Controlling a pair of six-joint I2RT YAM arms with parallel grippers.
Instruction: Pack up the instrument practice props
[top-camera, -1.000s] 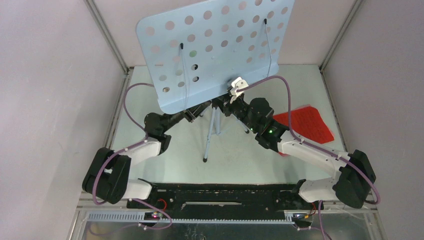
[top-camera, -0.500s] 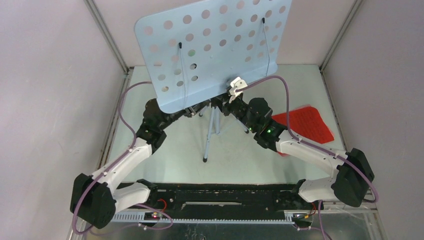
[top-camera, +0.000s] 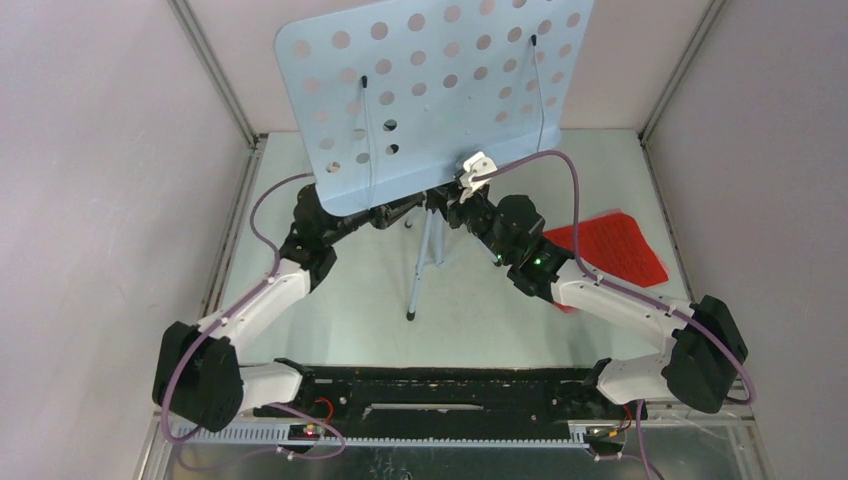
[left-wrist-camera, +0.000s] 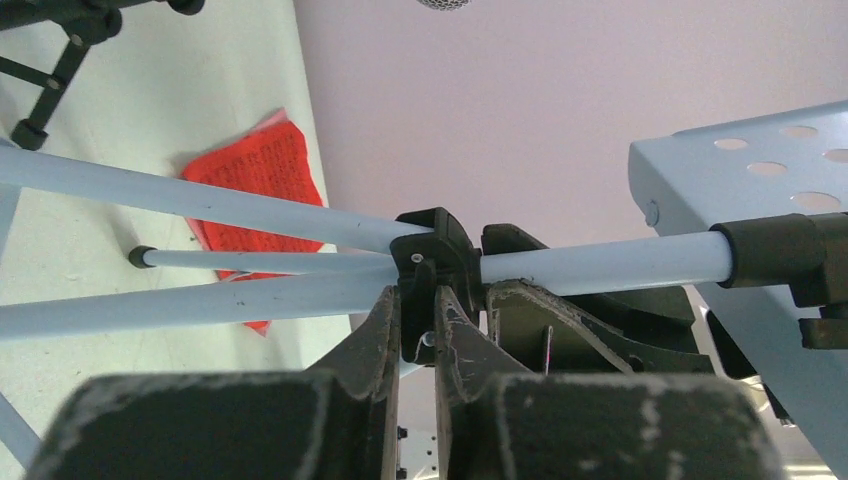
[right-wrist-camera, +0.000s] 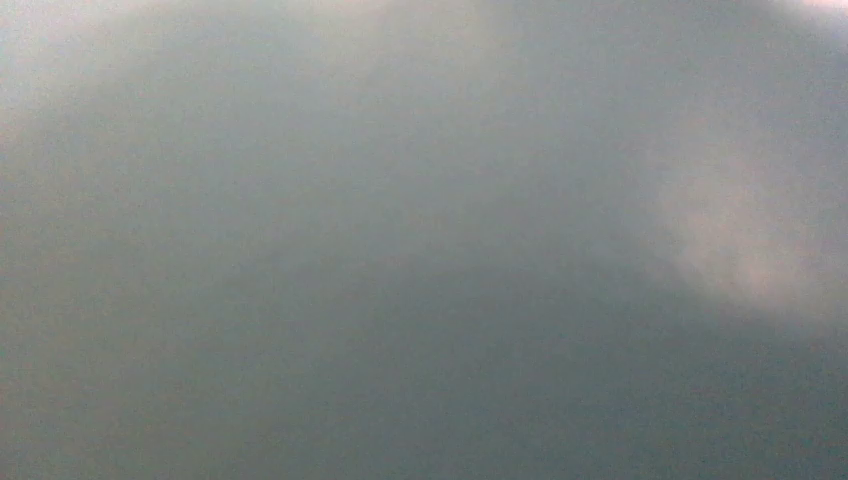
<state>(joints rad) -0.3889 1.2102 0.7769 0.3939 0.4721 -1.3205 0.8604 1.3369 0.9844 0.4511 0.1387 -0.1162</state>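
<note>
Under the tilted music desk (top-camera: 430, 165), the left gripper (left-wrist-camera: 418, 325) has its fingers (left-wrist-camera: 372, 345) drawn almost together, pinched on the lower part of the black collar (left-wrist-camera: 432, 245) where the tripod (top-camera: 425, 262) legs meet the pole (left-wrist-camera: 600, 262). From that collar the pale legs splay out to the table (top-camera: 340, 300), and the pole runs the other way up to the desk, which stands mounted and leaning back. The right gripper (top-camera: 462, 192) is tucked against the desk's lower edge at the top of the pole; its own camera shows only grey blur, so I cannot tell whether it is holding anything. A red sheet (top-camera: 620, 250) lies flat on the table, to the right and well apart from the stand. This looks like the stand being taken down, with the tripod's collar in hand. Next, I'd guess, the collar must slide along the pole to fold the legs while the other arm steadies the top-heavy desk.
</note>
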